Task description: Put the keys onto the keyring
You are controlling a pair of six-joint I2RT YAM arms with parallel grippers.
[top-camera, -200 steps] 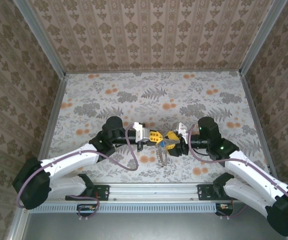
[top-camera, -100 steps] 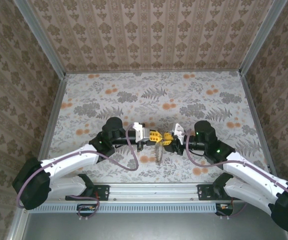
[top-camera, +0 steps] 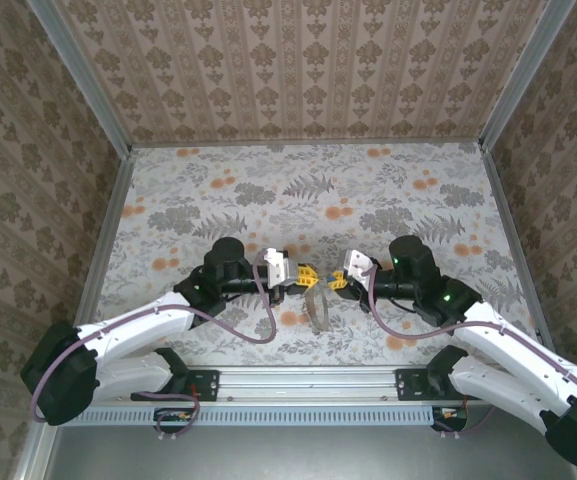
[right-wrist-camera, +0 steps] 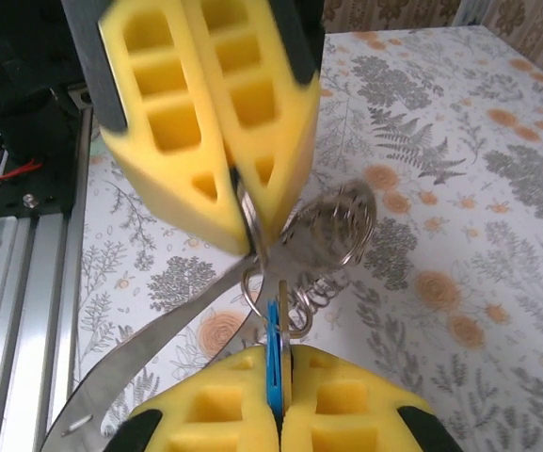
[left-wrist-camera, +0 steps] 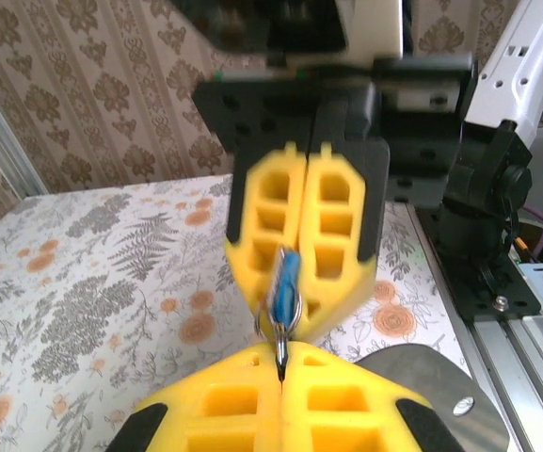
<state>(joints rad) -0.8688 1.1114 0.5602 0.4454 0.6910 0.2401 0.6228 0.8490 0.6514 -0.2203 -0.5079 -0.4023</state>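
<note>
2 tools meet tip to tip over the near middle of the surface (top-camera: 388, 190), and we judge the threading step to be in hand. Our left tool (top-camera: 306, 273) is pinched fully together on the keyring (right-wrist-camera: 149, 363). The right wrist view shows its yellow pads (right-wrist-camera: 149, 202) clamping the wire coils (right-wrist-camera: 337, 226) at the top of the grey band, which droops down toward the near rail (top-camera: 308, 378). Our right tool (top-camera: 338, 281) is likewise closed, with the blue key (right-wrist-camera: 273, 363) held edge-on between its pads and projecting straight at the left tool. The key lies just beside the wire coils, touching or nearly so; we cannot tell whether it has entered a loop, nor which end leads. Its long axis runs along the line joining the 2 tools, so in our judgement the coming move calls for a short push by the right arm along that line while the left braces the ring. Room is ample: the patterned walls (top-camera: 298, 70) are well apart from both arms, and the dangling band hangs below the tools.
</note>
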